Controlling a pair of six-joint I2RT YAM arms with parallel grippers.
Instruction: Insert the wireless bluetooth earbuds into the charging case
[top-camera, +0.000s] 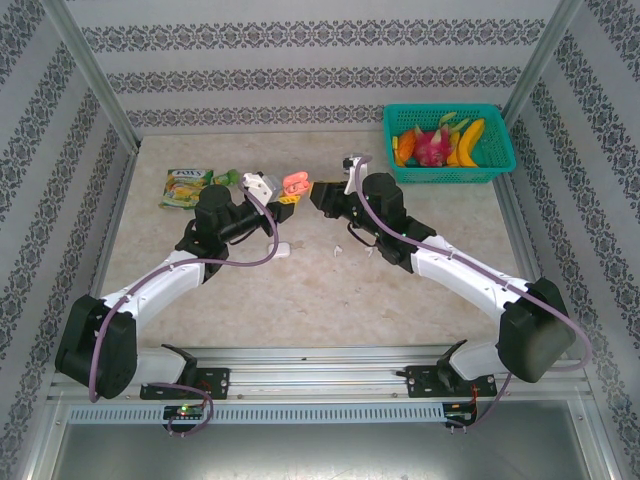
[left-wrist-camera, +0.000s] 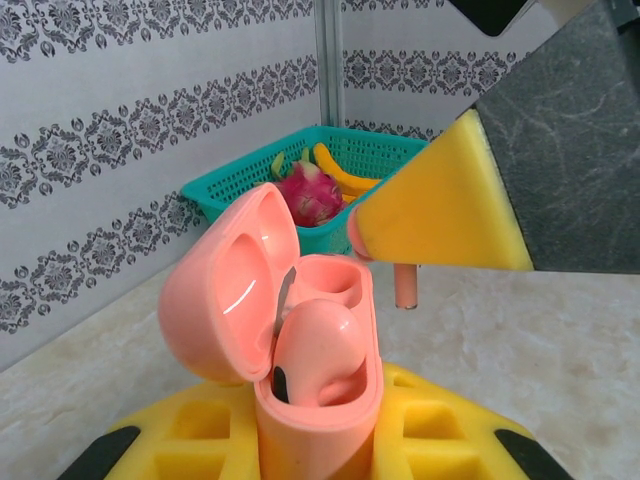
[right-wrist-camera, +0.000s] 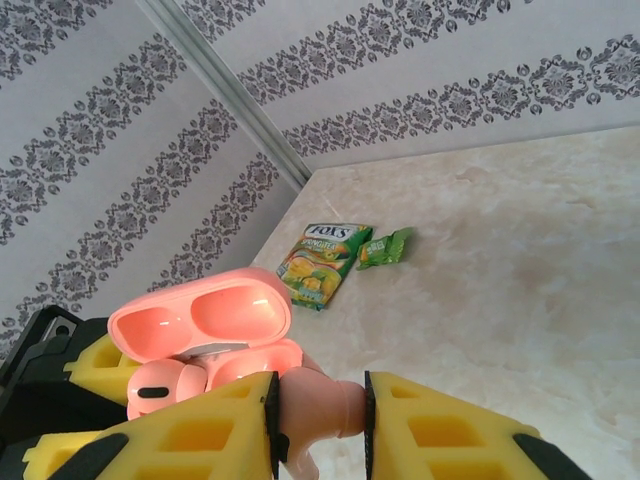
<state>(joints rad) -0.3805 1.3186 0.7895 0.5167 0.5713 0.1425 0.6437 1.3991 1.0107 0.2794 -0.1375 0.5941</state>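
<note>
**Case** (left-wrist-camera: 320, 400): pink, lid hinged open, body upright. The left gripper (left-wrist-camera: 320, 445) is clamped on its lower part, one yellow finger on each side.

**Seated earbud** (left-wrist-camera: 315, 345): pink, bedded in the slot nearer the left wrist camera.

**Held earbud** (right-wrist-camera: 320, 405): pink, pinched by its head in the right gripper (right-wrist-camera: 320, 412), whose fingers are closed on it.

**Left wrist view:** The stem of the held earbud points down below a finger (left-wrist-camera: 440, 205) of the right gripper. It is just beside the case rim and clear of it. This view looks into the lid and both slots.

**Right wrist view:** The case lies to the left of the held earbud. Contact between them cannot be judged here, and the slots are partly hidden by the fingers.

**Top view:** The two grippers meet tip to tip at the far middle of the table (top-camera: 300, 300), with the case a small pink spot between them. The earbuds are too small to make out. The white part just left of the case is the left gripper's camera mount.

**Surroundings:**
- A teal basket (top-camera: 500, 165) of fruit (top-camera: 435, 145) stands at the far right corner.
- A candy packet (right-wrist-camera: 322, 262) and a green sachet (right-wrist-camera: 385, 248) lie near the far left wall, well apart from the case.
</note>
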